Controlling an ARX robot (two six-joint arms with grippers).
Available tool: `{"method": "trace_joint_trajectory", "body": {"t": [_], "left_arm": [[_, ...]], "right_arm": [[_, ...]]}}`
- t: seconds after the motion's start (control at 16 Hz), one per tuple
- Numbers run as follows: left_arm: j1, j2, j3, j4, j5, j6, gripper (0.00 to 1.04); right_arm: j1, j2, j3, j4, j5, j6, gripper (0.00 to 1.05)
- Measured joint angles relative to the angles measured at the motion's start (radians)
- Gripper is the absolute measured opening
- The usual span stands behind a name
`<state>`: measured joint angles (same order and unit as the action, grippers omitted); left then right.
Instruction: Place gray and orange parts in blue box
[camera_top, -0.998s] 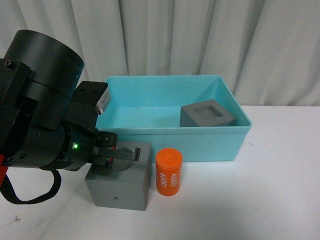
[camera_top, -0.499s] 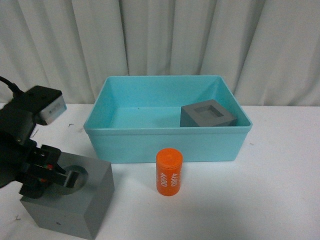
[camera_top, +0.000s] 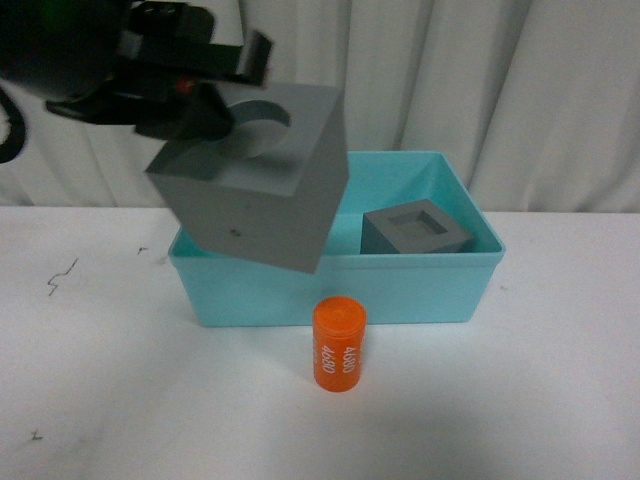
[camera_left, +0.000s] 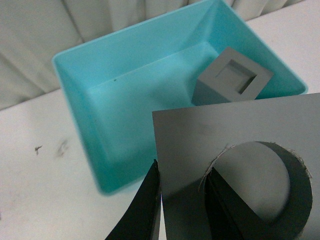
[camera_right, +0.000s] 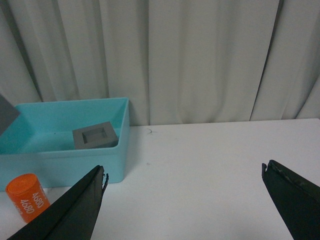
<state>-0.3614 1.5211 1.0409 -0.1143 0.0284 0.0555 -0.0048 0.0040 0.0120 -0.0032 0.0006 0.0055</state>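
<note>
The gray cube with the round recess (camera_top: 255, 180) is held in the air, tilted, clear of the table (camera_top: 540, 380); in the front view it is seen before the left half of the blue box (camera_top: 400, 290). One wall of it is clamped by the left claw (camera_left: 182, 200), with one finger inside the recess and the other against the outer face. The gray cube with the square recess (camera_top: 413, 229) is seated inside the box, at the near right corner. The orange cylinder (camera_top: 339, 344), marked "4680", is stood upright on the table just in front of the box. The right claw (camera_right: 180, 200) is held wide apart above bare table, well apart from the parts. A pale curtain (camera_top: 520, 90) is hung behind.
</note>
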Motion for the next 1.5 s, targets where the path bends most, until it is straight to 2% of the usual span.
{"method": "trace_joint_trajectory", "body": {"t": [0.19, 0.44, 0.87, 1.5], "left_arm": [[-0.055, 0.175, 0.166, 0.002, -0.068, -0.042, 0.21], [-0.039, 0.354, 0.314, 0.028, -0.145, -0.094, 0.21], [0.051, 0.423, 0.297, 0.114, -0.168, -0.135, 0.21], [0.089, 0.478, 0.263, 0.101, -0.224, -0.09, 0.2]], "right_arm": [[0.0, 0.0, 0.0, 0.0, 0.0, 0.0, 0.98], [0.0, 0.0, 0.0, 0.0, 0.0, 0.0, 0.98], [0.0, 0.0, 0.0, 0.0, 0.0, 0.0, 0.98], [0.0, 0.0, 0.0, 0.0, 0.0, 0.0, 0.98]]}}
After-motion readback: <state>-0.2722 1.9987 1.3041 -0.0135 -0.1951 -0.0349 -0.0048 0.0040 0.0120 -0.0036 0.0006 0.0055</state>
